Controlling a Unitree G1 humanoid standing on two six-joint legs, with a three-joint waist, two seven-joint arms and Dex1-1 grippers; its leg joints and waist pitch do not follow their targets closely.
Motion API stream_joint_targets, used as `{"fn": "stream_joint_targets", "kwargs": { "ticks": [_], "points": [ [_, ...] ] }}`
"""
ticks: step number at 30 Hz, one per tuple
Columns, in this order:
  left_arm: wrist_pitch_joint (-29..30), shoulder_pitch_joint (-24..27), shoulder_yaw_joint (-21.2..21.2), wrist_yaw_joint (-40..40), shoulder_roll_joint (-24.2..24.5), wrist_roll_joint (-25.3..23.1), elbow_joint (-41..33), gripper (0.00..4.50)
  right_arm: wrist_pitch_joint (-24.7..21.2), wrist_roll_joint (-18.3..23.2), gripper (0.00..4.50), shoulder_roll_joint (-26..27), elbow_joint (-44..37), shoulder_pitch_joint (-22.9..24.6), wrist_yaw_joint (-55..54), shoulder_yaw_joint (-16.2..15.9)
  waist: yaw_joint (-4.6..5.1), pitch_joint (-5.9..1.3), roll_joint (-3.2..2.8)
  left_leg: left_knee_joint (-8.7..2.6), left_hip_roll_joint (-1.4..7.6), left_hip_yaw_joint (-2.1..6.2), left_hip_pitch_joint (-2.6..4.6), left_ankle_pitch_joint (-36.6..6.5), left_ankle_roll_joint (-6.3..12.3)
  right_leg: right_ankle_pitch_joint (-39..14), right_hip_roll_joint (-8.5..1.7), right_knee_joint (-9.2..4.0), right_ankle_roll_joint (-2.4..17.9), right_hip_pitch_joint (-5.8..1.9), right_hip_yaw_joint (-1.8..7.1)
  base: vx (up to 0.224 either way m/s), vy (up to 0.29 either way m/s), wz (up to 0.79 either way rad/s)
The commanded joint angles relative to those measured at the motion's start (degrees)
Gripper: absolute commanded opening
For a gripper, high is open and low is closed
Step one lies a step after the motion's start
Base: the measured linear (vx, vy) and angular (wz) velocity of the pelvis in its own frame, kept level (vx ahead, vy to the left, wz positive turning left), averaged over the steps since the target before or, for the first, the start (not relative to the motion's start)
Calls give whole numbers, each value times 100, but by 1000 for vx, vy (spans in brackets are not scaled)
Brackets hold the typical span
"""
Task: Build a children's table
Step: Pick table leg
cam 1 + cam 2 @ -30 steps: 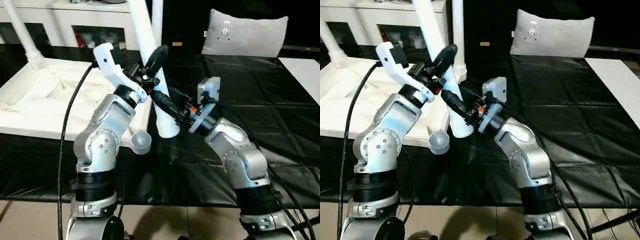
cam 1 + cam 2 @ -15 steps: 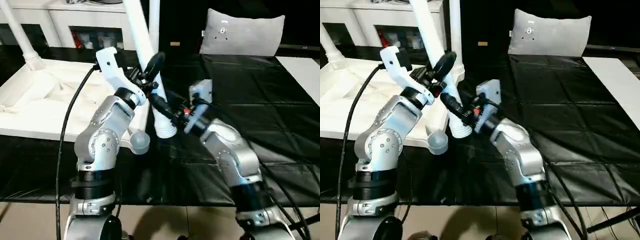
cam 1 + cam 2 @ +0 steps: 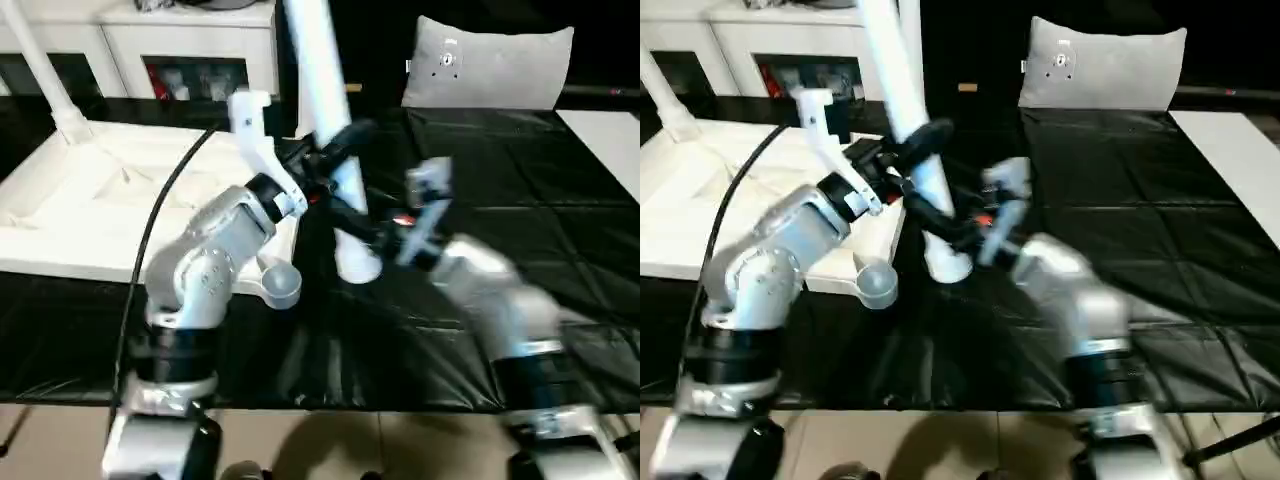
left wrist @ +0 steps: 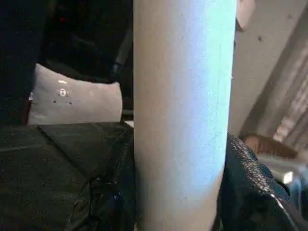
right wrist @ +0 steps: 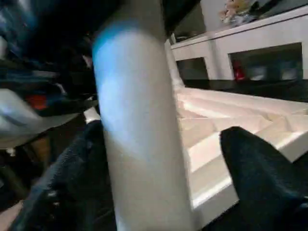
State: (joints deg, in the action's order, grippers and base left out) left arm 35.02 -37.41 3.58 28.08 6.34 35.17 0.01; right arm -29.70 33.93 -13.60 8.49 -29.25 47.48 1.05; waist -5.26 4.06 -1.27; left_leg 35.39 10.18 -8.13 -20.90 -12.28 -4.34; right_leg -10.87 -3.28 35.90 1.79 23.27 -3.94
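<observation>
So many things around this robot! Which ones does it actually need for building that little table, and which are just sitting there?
Needed:
- upside-down white tabletop, two legs already standing in it
- loose white leg, held by the left gripper
- empty corner socket

Just around:
- grey cushion
- white cabinet
- black sheet

— The table leg?
— Plain white, like the ribbed table top.
— The cushion?
— Grey. The counter is covered in creased black sheeting.

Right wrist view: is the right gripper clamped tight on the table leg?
No: one finger stands well clear of the table leg, with tabletop visible between.
</observation>
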Motion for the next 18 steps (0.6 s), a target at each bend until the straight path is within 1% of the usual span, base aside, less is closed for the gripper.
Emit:
{"fn": "stream_joint_targets", "kwargs": {
  "ticks": [1,2,3,4,5,6,8,9,10,12,13,15,16,17,18],
  "points": [
    [96,-129,42,460,231,71,122,182,-339,393,405,-263,-320,-25,551,156,-43,-452,1,-369,177,9,-33,-247,319,-570,-430,-419,1144,-455,295,0,0,0],
    [127,-143,4,745,337,156,100,182,-406,439,413,-403,-403,6,845,68,-51,-456,-4,-368,179,10,-30,-238,328,-620,-436,-418,1123,-456,297,0,0,0],
    [187,-161,-32,998,435,248,71,182,-424,419,418,-546,-462,37,1130,-60,-58,-460,-39,-364,188,14,-32,-240,333,-697,-436,-411,1103,-448,292,0,0,0],
    [242,-181,-63,1195,517,336,50,182,-441,394,418,-662,-489,50,1328,-171,-63,-463,-38,-361,191,16,-32,-229,333,-718,-436,-417,1112,-440,285,0,0,0],
    [272,-203,-91,1357,582,414,35,182,-478,376,418,-744,-499,49,1455,-252,-59,-462,-40,-363,202,17,-35,-212,332,-691,-442,-407,1164,-426,283,0,0,0],
    [300,-233,-115,1518,640,501,13,182,-501,339,418,-829,-499,44,1582,-351,-59,-462,-55,-363,204,17,-30,-226,332,-701,-442,-413,1193,-416,279,0,0,0],
    [351,-279,-133,1766,684,644,-34,182,-549,310,418,-934,-491,29,1741,-483,-72,-464,-48,-362,207,15,-20,-286,316,-761,-444,-419,1257,-416,277,0,0,0],
    [352,-280,-133,1774,685,648,-35,182,-549,308,418,-937,-491,29,1746,-487,-76,-464,-68,-363,210,18,-22,-287,298,-771,-448,-414,1263,-416,278,0,0,0],
    [451,-305,-128,2011,681,861,-136,182,-567,287,401,-979,-486,11,1848,-580,-88,-465,-50,-362,210,14,-22,-299,286,-790,-449,-421,1269,-420,278,0,0,0],
    [565,-308,-126,2217,662,1086,-266,182,-544,222,385,-987,-449,-25,1935,-671,-107,-466,-58,-361,215,10,-21,-280,260,-769,-450,-408,1291,-413,282,0,0,0],
    [581,-301,-137,2290,660,1136,-306,182,-543,188,382,-987,-420,-47,1975,-713,-121,-469,-81,-361,220,13,-19,-285,243,-766,-447,-403,1312,-403,279,0,0,0],
    [611,-278,-148,2418,656,1208,-353,182,-539,123,358,-997,-371,-86,2070,-792,-127,-471,-54,-361,217,10,-22,-283,262,-712,-441,-408,1316,-413,280,0,0,0],
    [615,-275,-151,2430,659,1215,-358,182,-539,122,347,-999,-367,-89,2081,-798,-137,-471,-59,-358,213,7,-27,-280,265,-739,-441,-405,1298,-417,280,0,0,0],
    [651,-247,-178,2522,690,1268,-395,182,-546,135,342,-1015,-343,-121,2175,-845,-137,-469,-46,-359,213,5,-23,-301,272,-819,-443,-413,1270,-416,281,0,0,0],
    [661,-235,-188,2550,708,1283,-400,182,-556,161,342,-1022,-335,-140,2218,-858,-138,-469,-51,-358,211,3,-23,-304,276,-859,-442,-419,1252,-415,281,0,0,0]
  ]
}}
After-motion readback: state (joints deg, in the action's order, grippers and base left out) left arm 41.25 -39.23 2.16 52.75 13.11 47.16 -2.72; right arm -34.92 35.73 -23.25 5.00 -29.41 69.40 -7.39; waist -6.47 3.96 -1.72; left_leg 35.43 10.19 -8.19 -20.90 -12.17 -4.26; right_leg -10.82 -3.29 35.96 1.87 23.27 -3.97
